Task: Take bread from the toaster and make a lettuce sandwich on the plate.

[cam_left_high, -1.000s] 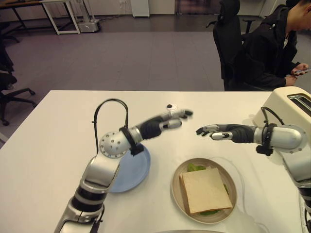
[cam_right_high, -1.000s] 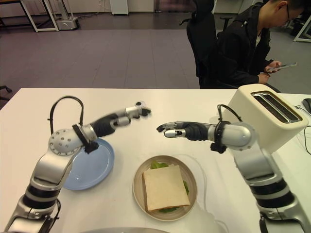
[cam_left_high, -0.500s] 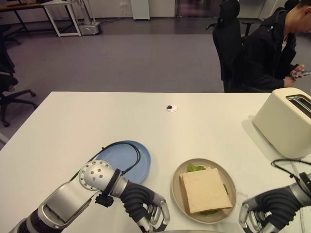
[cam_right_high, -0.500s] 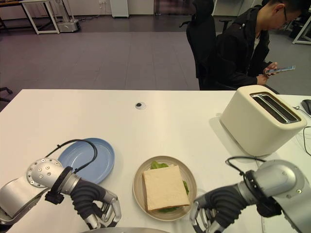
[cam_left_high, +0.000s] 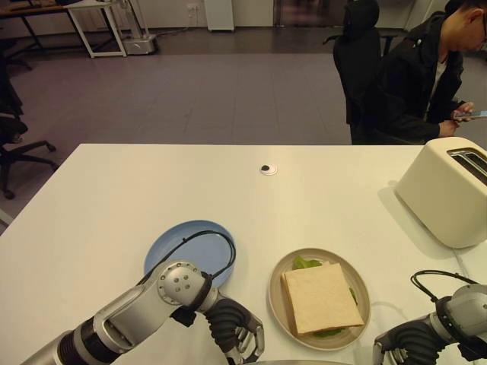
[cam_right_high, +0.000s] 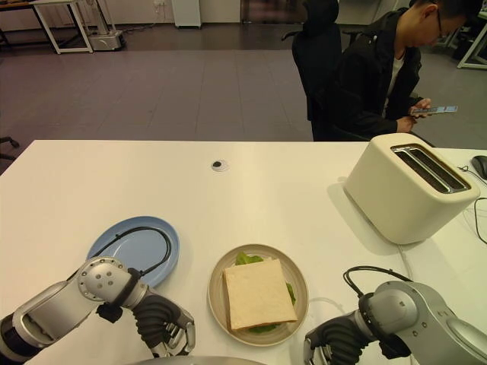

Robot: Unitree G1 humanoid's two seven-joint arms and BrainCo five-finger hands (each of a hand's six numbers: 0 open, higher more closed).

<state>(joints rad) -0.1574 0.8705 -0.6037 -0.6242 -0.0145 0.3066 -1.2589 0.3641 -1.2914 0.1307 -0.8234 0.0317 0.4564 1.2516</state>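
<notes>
Evidently finished, the bread (cam_left_high: 321, 298) lies over lettuce (cam_left_high: 306, 263) on the plate (cam_left_high: 275, 293) at lower centre. Left robot hand (cam_left_high: 237, 337) and right robot hand (cam_left_high: 399, 351) are curled and empty along the bottom edge, on the move but clear of the food.

Blue plate (cam_left_high: 190, 252) up front — small grommet (cam_left_high: 268, 169) beyond.
</notes>
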